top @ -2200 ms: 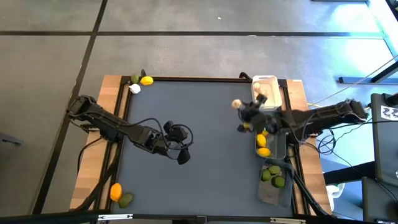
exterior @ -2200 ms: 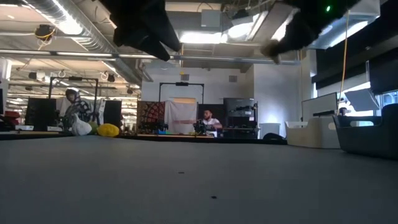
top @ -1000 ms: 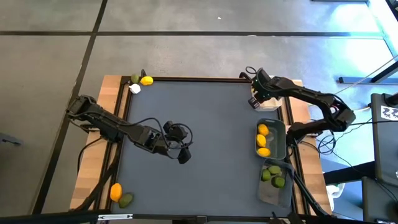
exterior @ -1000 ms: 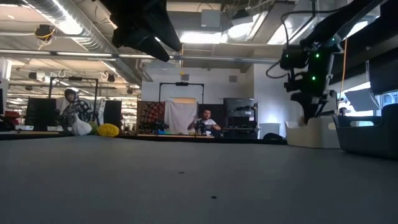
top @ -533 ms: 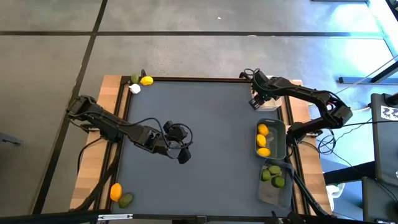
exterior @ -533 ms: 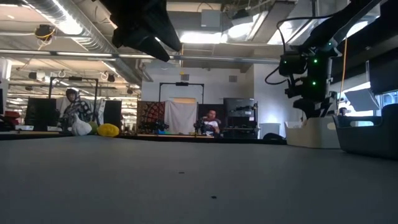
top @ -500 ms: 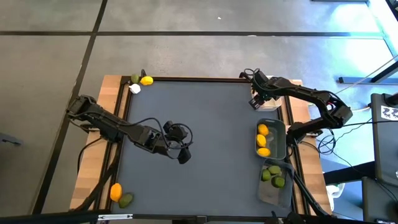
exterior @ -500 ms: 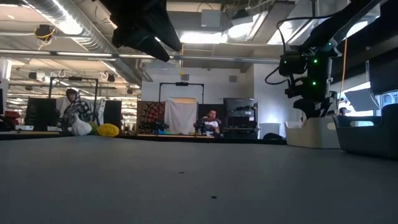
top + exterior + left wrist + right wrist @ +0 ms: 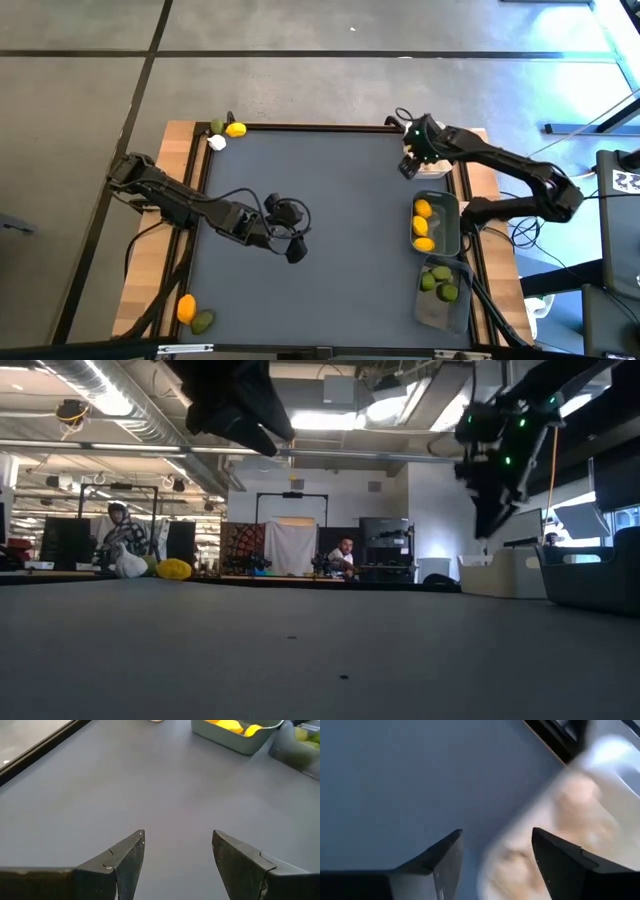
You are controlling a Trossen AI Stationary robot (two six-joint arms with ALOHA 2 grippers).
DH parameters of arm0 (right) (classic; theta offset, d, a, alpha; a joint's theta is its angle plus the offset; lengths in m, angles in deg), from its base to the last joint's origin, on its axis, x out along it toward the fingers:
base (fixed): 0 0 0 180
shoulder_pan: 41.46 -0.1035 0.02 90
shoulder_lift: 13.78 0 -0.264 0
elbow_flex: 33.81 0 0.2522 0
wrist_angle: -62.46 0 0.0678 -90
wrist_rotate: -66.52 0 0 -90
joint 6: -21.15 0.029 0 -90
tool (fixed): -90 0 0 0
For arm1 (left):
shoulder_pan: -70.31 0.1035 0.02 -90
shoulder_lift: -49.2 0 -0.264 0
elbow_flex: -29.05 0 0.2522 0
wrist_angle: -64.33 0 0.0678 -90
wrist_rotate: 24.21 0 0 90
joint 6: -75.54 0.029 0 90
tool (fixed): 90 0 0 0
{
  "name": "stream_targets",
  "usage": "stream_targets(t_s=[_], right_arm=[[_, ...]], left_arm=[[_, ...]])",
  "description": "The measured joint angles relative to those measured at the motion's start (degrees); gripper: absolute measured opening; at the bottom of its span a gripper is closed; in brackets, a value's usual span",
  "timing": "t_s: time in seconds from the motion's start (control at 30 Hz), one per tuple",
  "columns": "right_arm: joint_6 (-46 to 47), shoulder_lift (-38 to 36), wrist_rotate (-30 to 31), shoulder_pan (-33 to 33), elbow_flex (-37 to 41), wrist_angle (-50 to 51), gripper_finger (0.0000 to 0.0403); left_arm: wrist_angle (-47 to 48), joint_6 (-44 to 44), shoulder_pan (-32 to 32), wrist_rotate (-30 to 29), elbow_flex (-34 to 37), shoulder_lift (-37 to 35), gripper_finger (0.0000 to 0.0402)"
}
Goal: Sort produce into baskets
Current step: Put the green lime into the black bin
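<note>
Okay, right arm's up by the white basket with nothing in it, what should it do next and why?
Probably swing the right gripper, open and empty above the white basket, toward the far-left corner, where a garlic bulb and lemon remain unsorted.

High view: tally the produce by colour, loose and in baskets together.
Yellow lemons: 5
Green limes: 5
White garlic bulb: 1
Total: 11
The white basket is covered in the high view, so its contents are not counted.
</note>
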Motion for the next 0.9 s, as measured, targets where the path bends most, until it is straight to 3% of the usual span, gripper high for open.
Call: stream_targets(t_s=[0.23, 0.53, 0.9], right_arm=[[3.2, -3.3, -7.4, -13.7, 0.0, -11.1, 0.0228], [4.7, -2.8, -7.1, -33.1, 0.0, -21.2, 0.0227], [9.5, -2.7, -6.9, -51.8, 0.0, -22.3, 0.0227]], left_arm=[[-0.8, 0.3, 0.0, 0.7, 0.0, 0.0, 0.0227], [-3.8, 3.9, 0.0, 1.0, 0.0, 0.0, 0.0227], [-9.2, 12.1, -0.2, 1.0, 0.0, -0.1, 0.0227]])
